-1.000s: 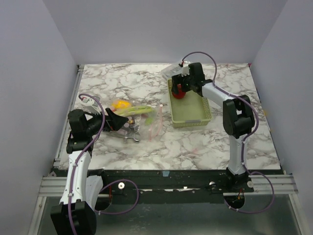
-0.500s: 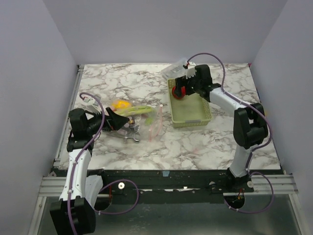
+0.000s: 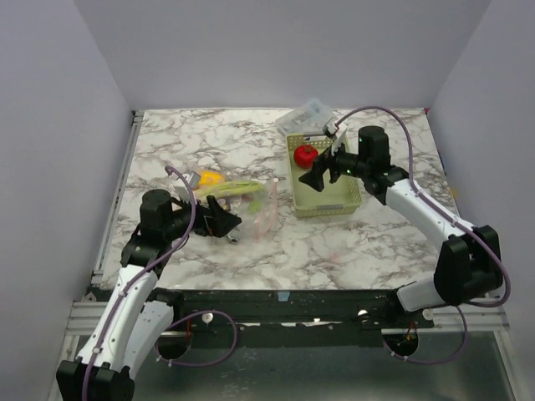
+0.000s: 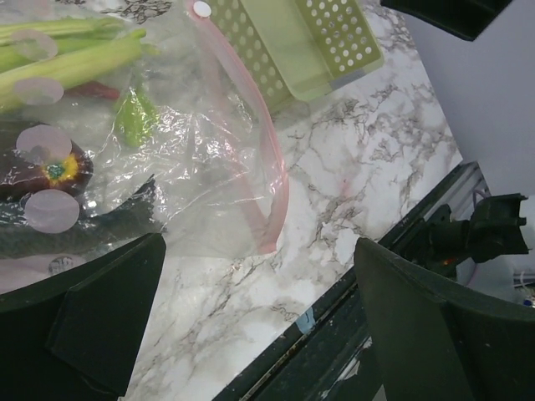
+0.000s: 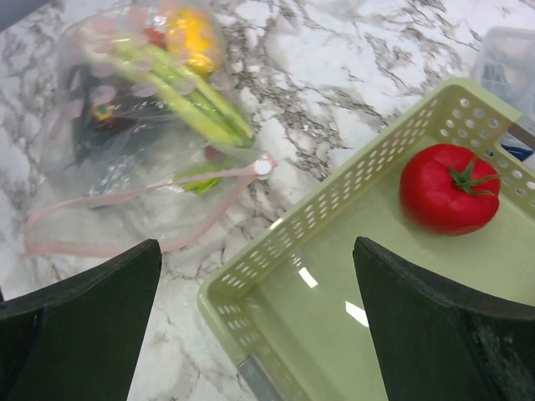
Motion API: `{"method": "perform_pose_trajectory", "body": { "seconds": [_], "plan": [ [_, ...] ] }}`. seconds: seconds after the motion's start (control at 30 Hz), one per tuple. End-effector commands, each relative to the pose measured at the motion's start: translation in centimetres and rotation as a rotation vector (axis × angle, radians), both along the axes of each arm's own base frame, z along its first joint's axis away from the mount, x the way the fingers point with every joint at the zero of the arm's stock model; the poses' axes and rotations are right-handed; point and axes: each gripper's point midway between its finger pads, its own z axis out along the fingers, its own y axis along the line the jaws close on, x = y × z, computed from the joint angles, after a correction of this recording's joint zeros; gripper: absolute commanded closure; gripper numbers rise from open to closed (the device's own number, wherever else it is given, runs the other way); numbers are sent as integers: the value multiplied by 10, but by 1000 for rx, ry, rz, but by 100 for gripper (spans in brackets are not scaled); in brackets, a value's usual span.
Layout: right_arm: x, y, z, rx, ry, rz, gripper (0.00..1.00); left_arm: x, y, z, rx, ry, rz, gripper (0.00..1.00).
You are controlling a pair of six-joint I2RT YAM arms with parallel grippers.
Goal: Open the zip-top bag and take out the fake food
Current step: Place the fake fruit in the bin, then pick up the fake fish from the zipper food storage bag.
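**Red tomato [image 3: 306,154] in the basket [image 3: 326,205], other toys inside the zip-top bag [image 3: 242,200]**

The tomato sits in the far left corner of the pale green slotted basket. The right gripper [image 3: 316,178] hovers over the basket's middle, jaws wide and empty. Just left of the basket, the zip-top bag lies on the marble table [image 3: 376,242], its pink zip strip parted. The leek [image 5: 180,96], yellow bell pepper and beet [image 4: 42,171] are inside. The left gripper [image 3: 227,221] is at the bag's near side, jaws wide, holding nothing.
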Motion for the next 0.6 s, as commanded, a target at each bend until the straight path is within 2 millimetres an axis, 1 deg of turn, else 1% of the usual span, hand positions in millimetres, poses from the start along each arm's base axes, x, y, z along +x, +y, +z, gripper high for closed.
{"method": "perform_pose_trajectory", "body": {
  "seconds": [0.0,0.03,0.1,0.2,0.3,0.5,0.57],
  "plan": [
    [-42,5,16,22,-102,172,0,-1,11,14,106,-32,131,1],
    [-49,4,19,19,-119,187,0,-3,10,16,114,-29,136,1],
    [-59,1,16,9,-108,215,0,-6,5,20,130,-22,143,1],
    [-69,-5,10,23,-84,224,0,-6,-2,24,176,-6,171,1],
    [-79,-11,2,53,-65,241,0,-8,-13,25,230,-2,172,1],
    [-90,-23,1,115,-62,247,0,-2,-29,23,333,-7,202,1],
    [-93,-25,-2,122,-66,250,0,2,-35,20,410,-8,212,1]
  ]
}}
